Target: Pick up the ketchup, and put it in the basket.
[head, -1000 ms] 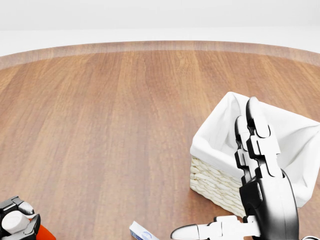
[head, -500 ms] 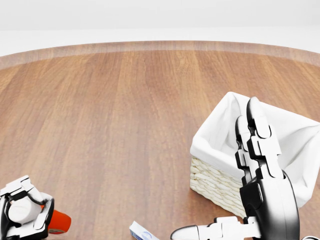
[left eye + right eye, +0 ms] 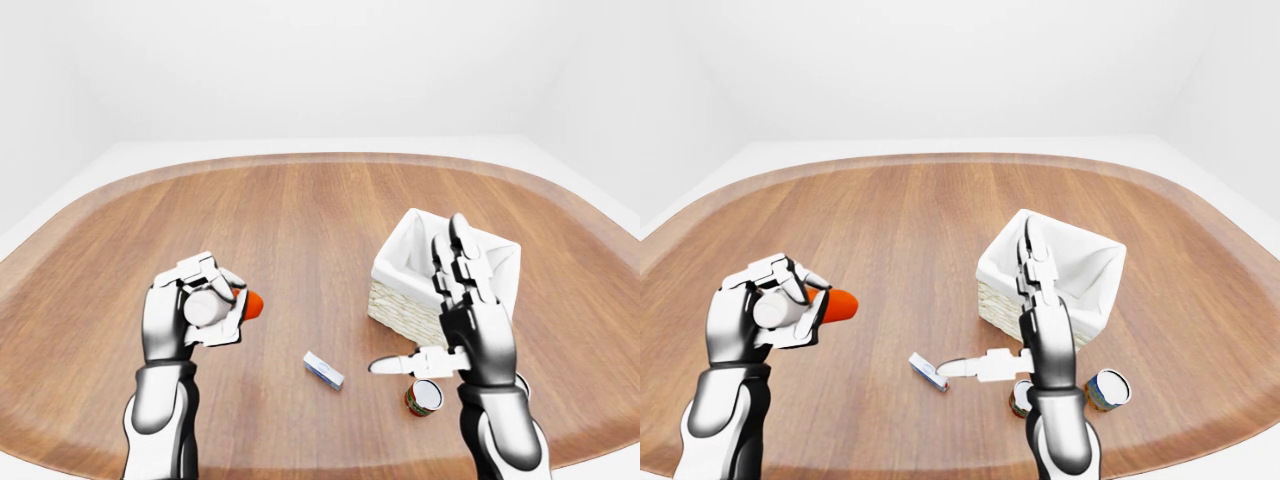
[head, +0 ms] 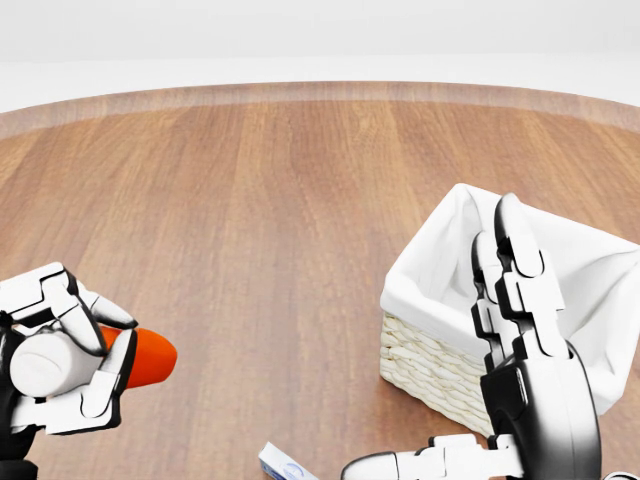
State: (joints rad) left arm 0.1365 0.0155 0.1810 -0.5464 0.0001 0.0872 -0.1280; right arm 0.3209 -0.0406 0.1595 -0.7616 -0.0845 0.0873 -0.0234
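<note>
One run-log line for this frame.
left hand: shut on ketchup, held above table | right hand: open, empty | basket: empty, ketchup not yet in

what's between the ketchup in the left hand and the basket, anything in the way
Nothing visible blocks it. The left hand holds the ketchup above the table, and only bare wood lies between it and the basket. The small box lies flat, lower in the view. The right hand stands open beside the basket, partly overlapping it.
</note>
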